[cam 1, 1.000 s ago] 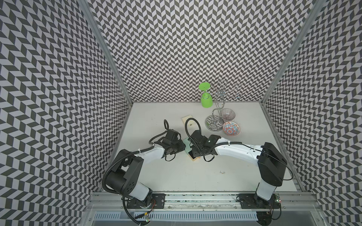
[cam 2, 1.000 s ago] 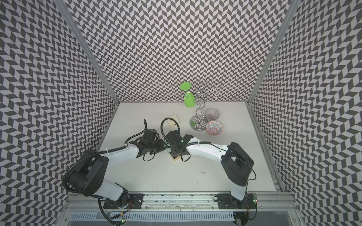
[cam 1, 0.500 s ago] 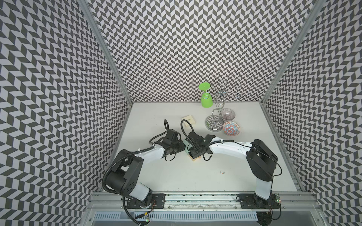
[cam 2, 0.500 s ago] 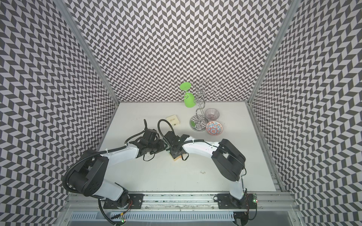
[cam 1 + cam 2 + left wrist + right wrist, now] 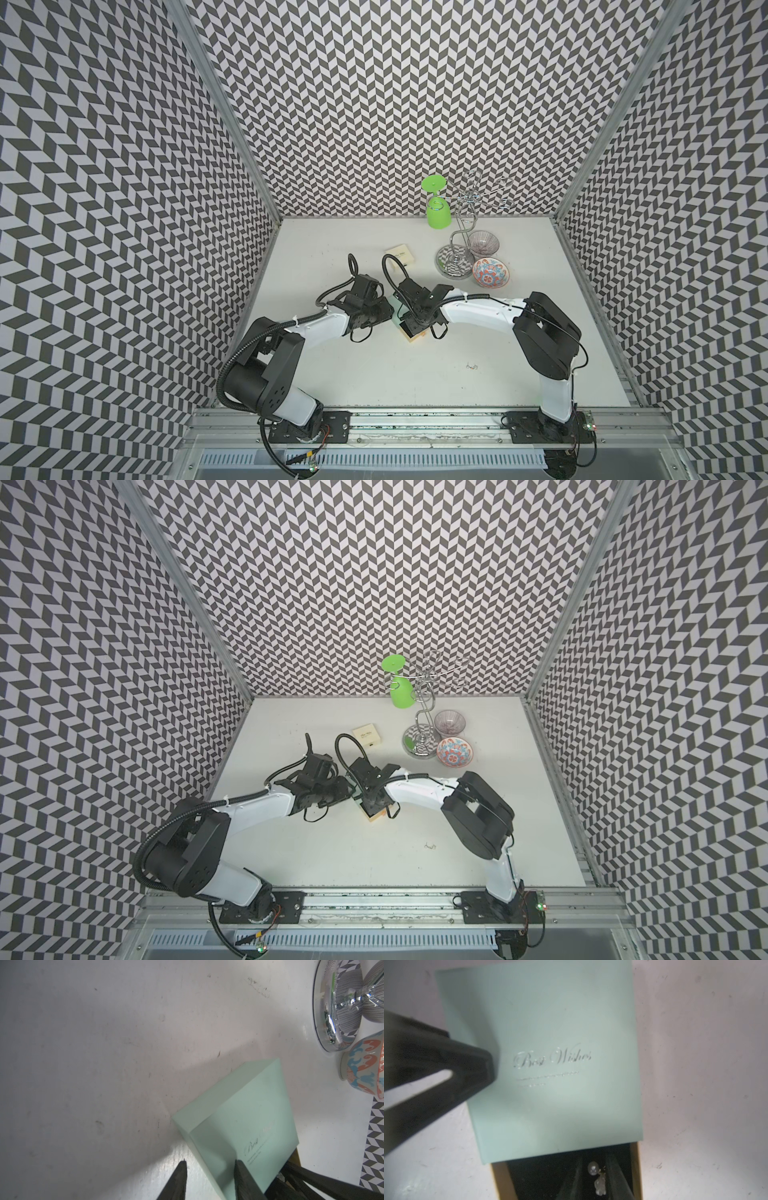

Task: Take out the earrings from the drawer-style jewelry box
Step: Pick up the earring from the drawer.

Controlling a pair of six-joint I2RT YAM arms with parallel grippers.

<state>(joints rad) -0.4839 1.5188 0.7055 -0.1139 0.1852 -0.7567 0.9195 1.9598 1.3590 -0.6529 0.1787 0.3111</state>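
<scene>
The mint-green drawer-style jewelry box (image 5: pixel 550 1064) lies mid-table, and its black-lined drawer (image 5: pixel 542 1176) is slid out toward the front. My right gripper (image 5: pixel 595 1162) reaches into the drawer with its jaws narrowly apart around a pearl-and-crystal earring (image 5: pixel 599 1185). My left gripper (image 5: pixel 210 1162) is open and straddles the box's edge: one fingertip (image 5: pixel 239 1164) rests on the box top (image 5: pixel 249 1118) and the other hangs over the table. In both top views the grippers (image 5: pixel 388 320) (image 5: pixel 415 328) meet over the box. Another earring (image 5: pixel 472 366) (image 5: pixel 430 846) lies on the table near the front.
A small cream box (image 5: pixel 401 253) sits behind the grippers. At the back right stand a chrome glass rack (image 5: pixel 457 257) with a green glass (image 5: pixel 436 208) hanging on it, a purple glass bowl (image 5: pixel 482 243) and a patterned bowl (image 5: pixel 490 272). Chevron walls enclose three sides.
My right arm's elbow has swung inward while its gripper stayed over the drawer, its jaws narrowing slightly. The left arm and the box have not moved.
</scene>
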